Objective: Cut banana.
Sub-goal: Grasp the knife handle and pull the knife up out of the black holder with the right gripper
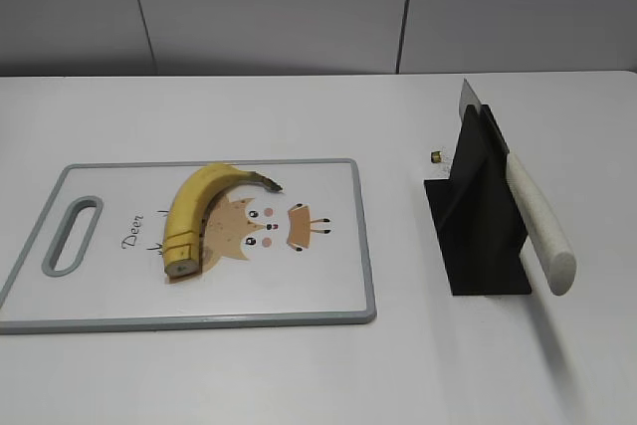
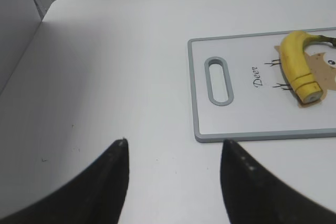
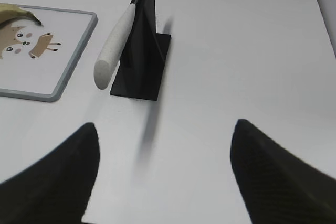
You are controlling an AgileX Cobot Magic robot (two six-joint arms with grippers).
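The yellow banana (image 1: 195,211) lies curved on the white cutting board (image 1: 318,276), its flat cut end toward the front and its dark stem toward the middle. It also shows in the left wrist view (image 2: 296,64). A knife with a white handle (image 1: 537,221) rests in a black stand (image 1: 478,216) to the right of the board; the right wrist view shows the handle (image 3: 114,43) too. My left gripper (image 2: 173,148) is open over bare table left of the board. My right gripper (image 3: 165,127) is open, in front of the stand. Neither gripper shows in the exterior view.
The board (image 2: 231,124) has a grey rim, a slot handle (image 2: 218,81) at its left end and a deer drawing. A small brass-coloured item (image 1: 436,156) lies behind the stand. The white table ends at a grey wall behind.
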